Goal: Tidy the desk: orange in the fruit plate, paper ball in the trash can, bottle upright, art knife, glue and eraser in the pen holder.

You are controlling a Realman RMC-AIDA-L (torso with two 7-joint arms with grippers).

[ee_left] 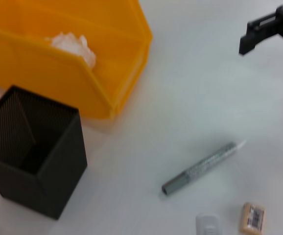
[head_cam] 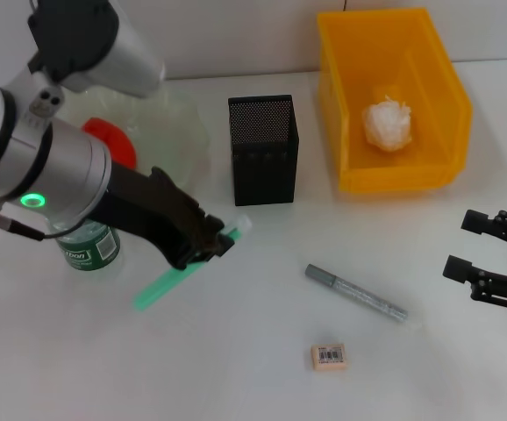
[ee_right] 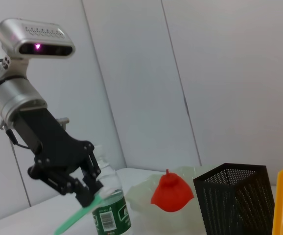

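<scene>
Art knife [head_cam: 183, 274] in shut left pincer [head_cam: 211, 246] over white desk [head_cam: 236, 368]; right pincer [head_cam: 480, 261] prob. open, empty.

**Count of things on the bench**

One black mesh pen holder [head_cam: 263, 149]. One yellow bin [head_cam: 394, 96], and in it one white paper ball [head_cam: 387, 124]. One clear fruit plate [head_cam: 176, 132] with one red-orange fruit [head_cam: 111, 140] on it. One upright bottle with a green label [head_cam: 89, 246]. One green stick-shaped tool [head_cam: 183, 269]. One grey pen-shaped tool [head_cam: 355, 292]. One eraser [head_cam: 328, 355]. Two robot hands: the left hand [head_cam: 208, 244] and the right hand [head_cam: 490, 259].
</scene>
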